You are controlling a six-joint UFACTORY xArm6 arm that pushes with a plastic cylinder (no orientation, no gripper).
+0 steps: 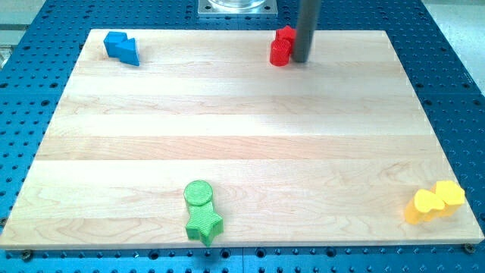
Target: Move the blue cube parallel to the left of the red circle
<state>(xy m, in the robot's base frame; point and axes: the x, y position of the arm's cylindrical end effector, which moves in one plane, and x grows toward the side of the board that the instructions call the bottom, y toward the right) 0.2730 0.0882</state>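
Observation:
Two blue blocks sit together at the view's top left: a blue cube [114, 43] and a second blue block [129, 52] touching it on the right. Two red blocks sit at the top centre: a red circle [280, 53] in front and another red block [286, 35] behind it. My tip [301, 61] is at the lower end of the dark rod, right beside the red circle on its right, touching or nearly touching it. The tip is far to the right of the blue cube.
A green circle [198, 193] and a green star [204, 224] sit together at the bottom centre. Two yellow blocks [434, 202] sit at the bottom right near the board's edge. The wooden board [242, 129] lies on a blue perforated table.

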